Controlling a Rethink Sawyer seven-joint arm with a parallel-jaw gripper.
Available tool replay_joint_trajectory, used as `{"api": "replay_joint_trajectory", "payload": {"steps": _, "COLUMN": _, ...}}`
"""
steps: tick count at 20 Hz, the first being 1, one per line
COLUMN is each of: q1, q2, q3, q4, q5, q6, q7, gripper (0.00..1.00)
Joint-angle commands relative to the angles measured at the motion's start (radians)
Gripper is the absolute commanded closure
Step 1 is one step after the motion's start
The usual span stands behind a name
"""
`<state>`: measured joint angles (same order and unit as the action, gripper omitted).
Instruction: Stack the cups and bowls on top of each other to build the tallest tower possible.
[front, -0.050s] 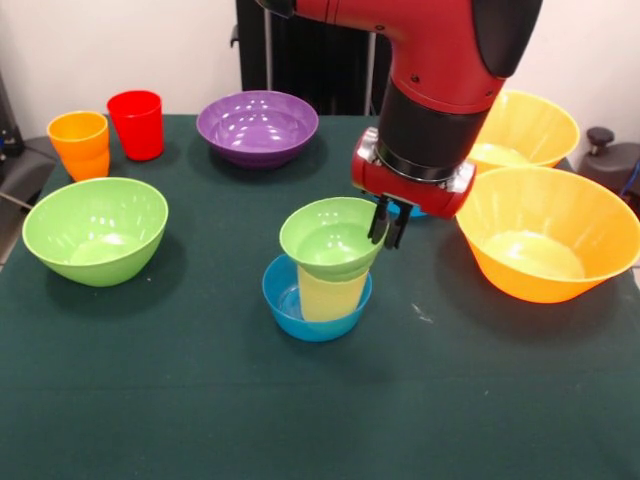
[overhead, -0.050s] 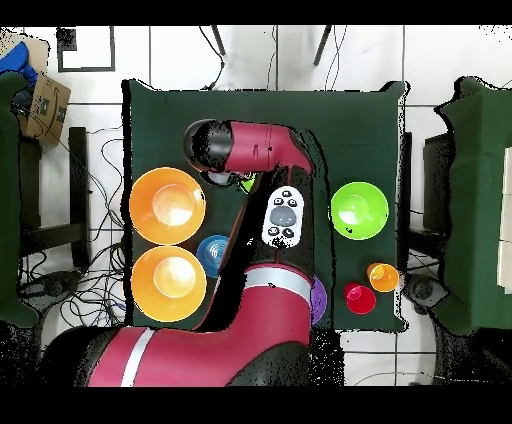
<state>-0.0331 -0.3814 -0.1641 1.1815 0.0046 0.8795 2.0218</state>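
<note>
While the tool (front, -0.050s: 388, 222) pinches the small green bowl's (front, -0.050s: 330, 238) rim at three o'clock, that bowl sits tilted on the yellow cup (front, -0.050s: 330, 294) inside the blue bowl (front, -0.050s: 283, 296) mid-counter (front, -0.050s: 200, 400), likely steadied before letting go.

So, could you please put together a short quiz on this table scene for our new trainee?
1. True or false: the red cup stands inside the purple bowl.
2. What sits directly on the yellow cup? A) the red cup B) the small green bowl C) the purple bowl
3. How many very large orange bowls are on the table?

Key:
1. False. It stands on the table, apart from that bowl.
2. B.
3. Two. The second is behind the first.
</note>
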Motion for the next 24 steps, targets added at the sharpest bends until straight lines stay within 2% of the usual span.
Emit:
{"api": "replay_joint_trajectory", "payload": {"steps": 1, "q1": 0.025, "q2": 0.029, "q3": 0.014, "q4": -0.04, "q5": -0.012, "q6": -0.004, "q7": 0.149, "gripper": 1.0}}
{"api": "replay_joint_trajectory", "payload": {"steps": 5, "q1": 0.026, "q2": 0.036, "q3": 0.002, "q4": -0.054, "q5": -0.01, "q6": 0.007, "q7": 0.139, "gripper": 1.0}}
{"api": "replay_joint_trajectory", "payload": {"steps": 6, "q1": 0.032, "q2": 0.041, "q3": -0.007, "q4": -0.063, "q5": -0.011, "q6": 0.007, "q7": 0.139, "gripper": 0.0}}
{"api": "replay_joint_trajectory", "payload": {"steps": 9, "q1": 0.035, "q2": 0.044, "q3": -0.018, "q4": -0.074, "q5": -0.022, "q6": -0.004, "q7": 0.134, "gripper": 0.0}}
{"api": "replay_joint_trajectory", "payload": {"steps": 12, "q1": 0.032, "q2": 0.052, "q3": -0.022, "q4": -0.1, "q5": -0.014, "q6": 0.031, "q7": 0.126, "gripper": 0.0}}
{"api": "replay_joint_trajectory", "payload": {"steps": 24, "q1": 0.01, "q2": 0.029, "q3": 0.01, "q4": -0.092, "q5": 0.018, "q6": 0.056, "q7": 0.082, "gripper": 0.0}}
